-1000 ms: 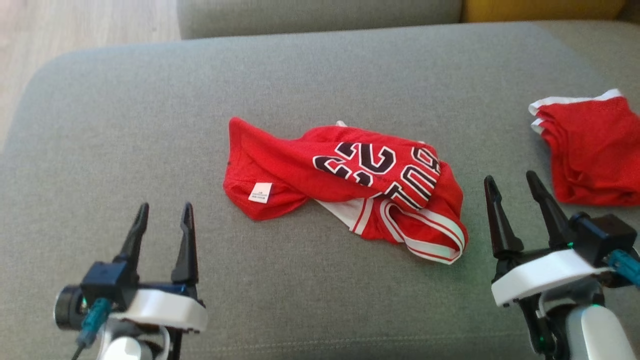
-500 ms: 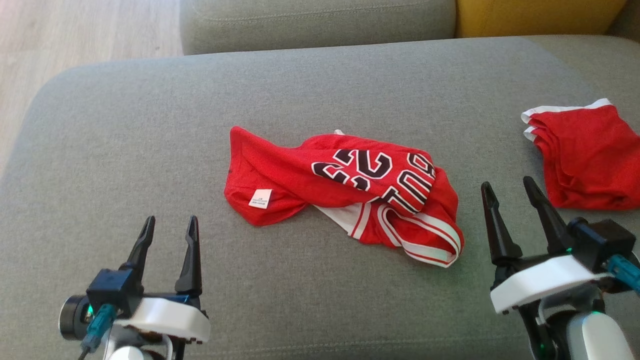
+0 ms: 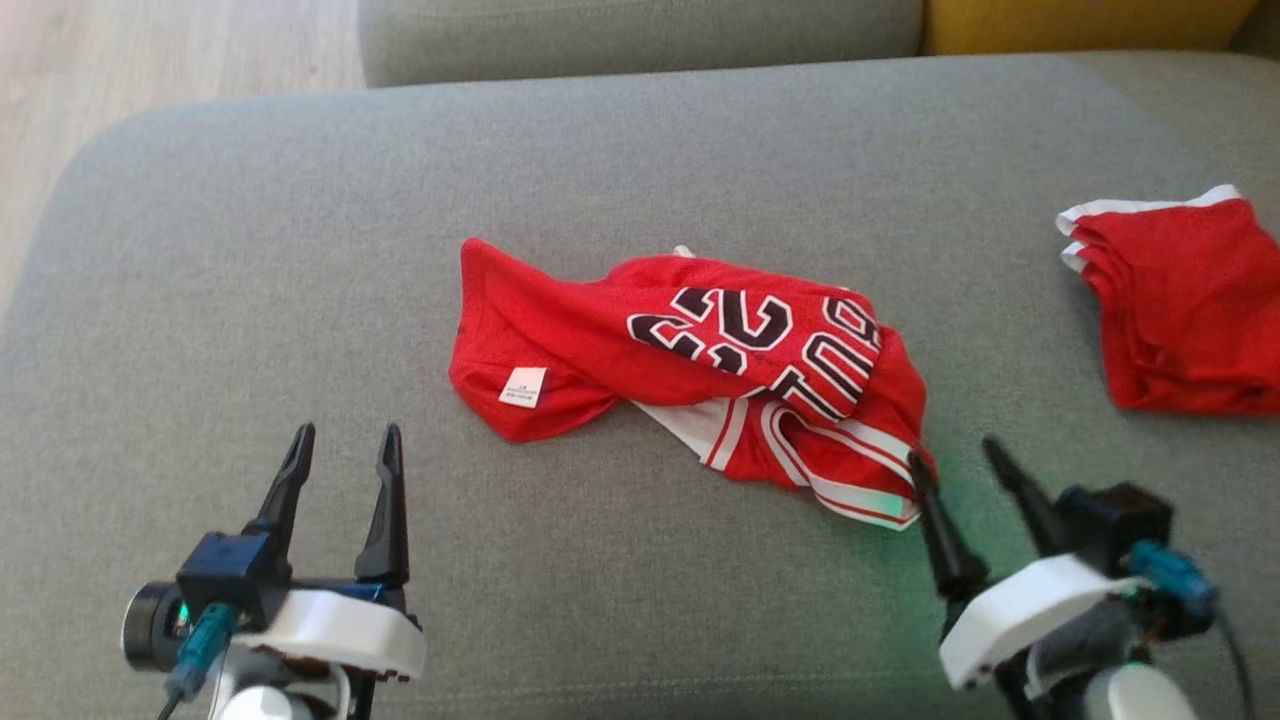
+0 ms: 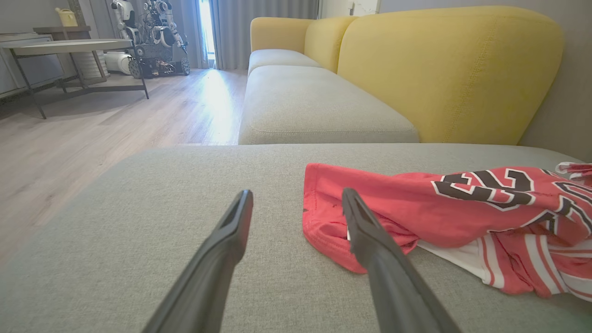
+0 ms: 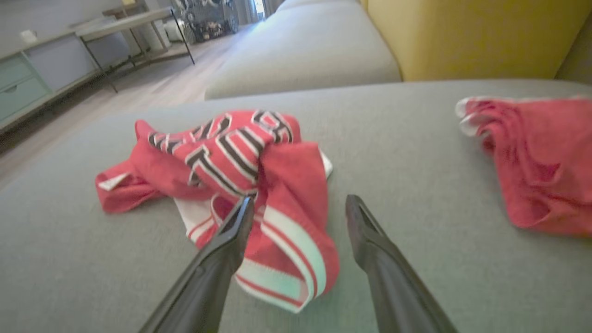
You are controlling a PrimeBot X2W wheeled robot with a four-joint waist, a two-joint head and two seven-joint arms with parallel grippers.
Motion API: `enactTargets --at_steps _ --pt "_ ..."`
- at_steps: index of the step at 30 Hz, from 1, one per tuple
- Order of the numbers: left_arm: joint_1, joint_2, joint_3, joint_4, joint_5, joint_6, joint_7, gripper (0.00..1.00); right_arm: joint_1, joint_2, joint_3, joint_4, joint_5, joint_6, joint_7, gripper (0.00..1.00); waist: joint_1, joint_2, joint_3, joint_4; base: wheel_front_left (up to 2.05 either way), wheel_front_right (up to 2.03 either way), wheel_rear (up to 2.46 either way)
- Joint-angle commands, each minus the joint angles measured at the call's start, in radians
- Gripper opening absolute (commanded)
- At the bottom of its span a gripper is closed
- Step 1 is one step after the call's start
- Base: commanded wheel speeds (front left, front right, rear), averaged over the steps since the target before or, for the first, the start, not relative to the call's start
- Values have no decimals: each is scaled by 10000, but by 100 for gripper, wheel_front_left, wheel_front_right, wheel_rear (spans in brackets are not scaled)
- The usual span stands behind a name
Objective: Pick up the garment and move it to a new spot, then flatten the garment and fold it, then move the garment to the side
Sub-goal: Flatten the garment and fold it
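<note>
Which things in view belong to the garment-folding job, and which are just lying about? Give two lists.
Job: crumpled red jersey; grey cushion beneath it; left gripper; right gripper, both open.
Lying about: second red garment at the right; yellow backrest; table; another robot across the room.

A grey sofa (image 4: 323, 106) with yellow backs (image 4: 444, 69) runs along the wall (image 4: 576, 83). Pale wood floor (image 4: 92, 138) stretches off to a metal-legged table (image 4: 69, 46). Daylight gleams on the boards near the grey curtains (image 4: 263, 18).

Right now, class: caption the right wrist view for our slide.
Open right claw poised at the crumpled red jersey on a grey sofa cushion.
</note>
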Motion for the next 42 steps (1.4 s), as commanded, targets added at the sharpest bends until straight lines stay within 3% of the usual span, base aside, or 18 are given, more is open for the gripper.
enactTargets --at_steps 1,10,11,12,13,14,24,33,42 --pt "-639 180 284 -413 -53 54 -21 100 -228 -58 321 -74 -50 39 24 100 0 0 160 61 0 0 0" --pt "-1025 93 193 -349 -78 -21 -154 100 -1200 -92 448 1493 -365 39 -268 100 0 0 682 255 0 0 0" --pt "-1063 83 182 -324 -83 -33 -168 100 -1335 -90 479 1628 -296 39 -339 94 0 0 720 279 0 0 0" --pt "-1100 75 177 -304 -88 -42 -182 100 -1456 -89 484 1733 -271 39 -393 42 0 0 760 297 0 0 0" --pt "-1135 66 172 -281 -92 -51 -199 100 -1562 -88 477 1780 -266 39 -477 6 0 0 787 317 0 0 0" --pt "-1168 55 166 -259 -96 -59 -214 100 -1648 -86 454 1770 -234 39 -592 0 0 0 813 337 0 0 0" --pt "-1288 21 204 -144 -132 -61 -334 100 -2008 -254 -127 314 -333 39 -823 0 0 0 961 246 0 0 0" --pt "-1591 -25 144 -123 -111 -130 -396 100 -3009 -876 -724 -1294 -440 39 -118 0 0 0 1336 203 0 0 0" --pt "-2246 -174 -22 -32 -51 -342 -445 100 -5041 -1802 -1141 -516 204 39 365 0 0 0 2293 747 0 0 0"
